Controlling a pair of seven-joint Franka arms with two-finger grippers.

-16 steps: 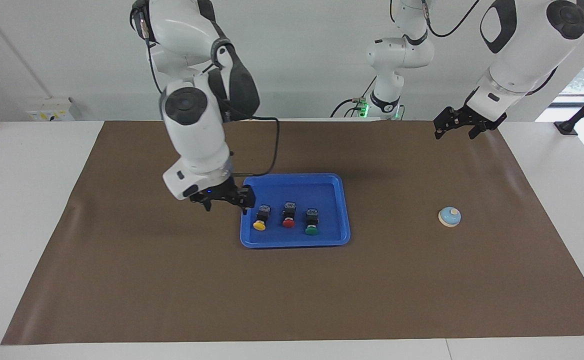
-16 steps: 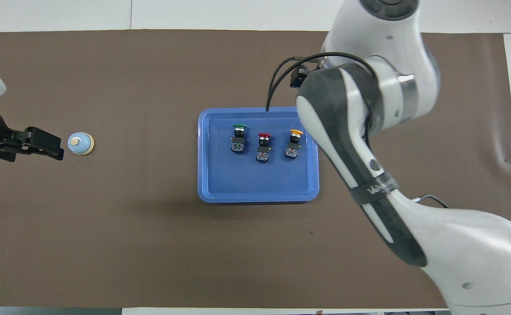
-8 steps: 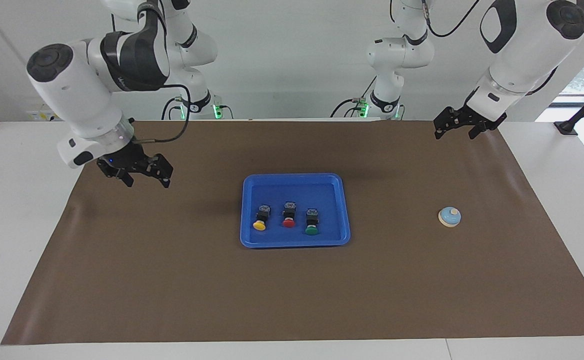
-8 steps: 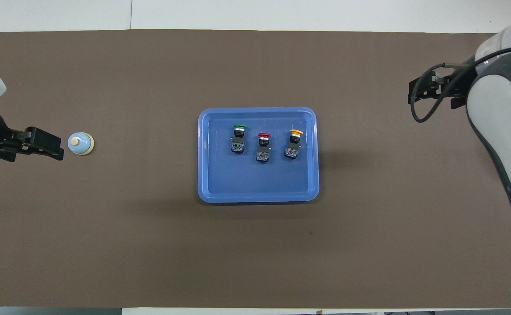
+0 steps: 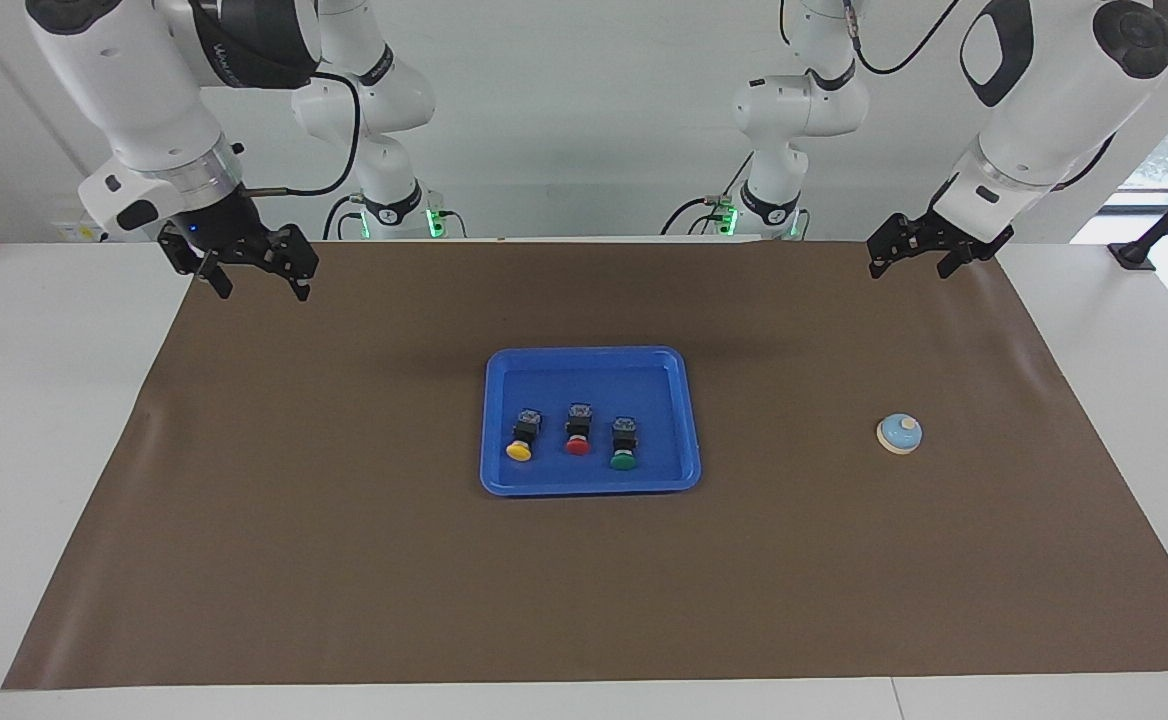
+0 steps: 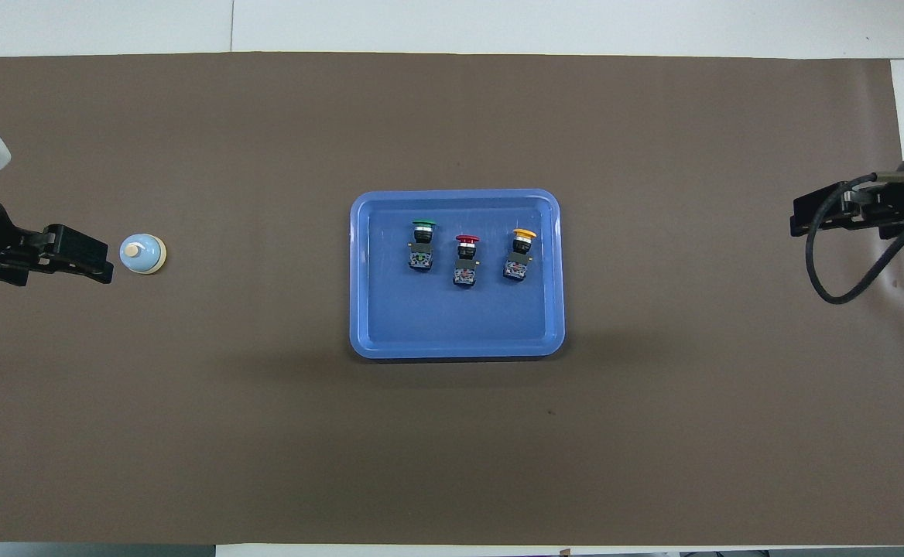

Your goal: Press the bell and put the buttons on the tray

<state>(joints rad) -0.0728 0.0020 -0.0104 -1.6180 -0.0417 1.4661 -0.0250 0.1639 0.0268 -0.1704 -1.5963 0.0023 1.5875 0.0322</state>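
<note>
You see all three buttons (image 5: 576, 435) on the tray (image 5: 689, 420); both grippers, left (image 5: 922, 254) and right (image 5: 255, 272), spread, grasping nothing; bell (image 5: 899, 433) apart

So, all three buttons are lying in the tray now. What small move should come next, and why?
Probably the left gripper should descend toward the bell: the bell sits alone at that arm's end, while the buttons already lie in the tray and the right gripper is raised away.
</note>
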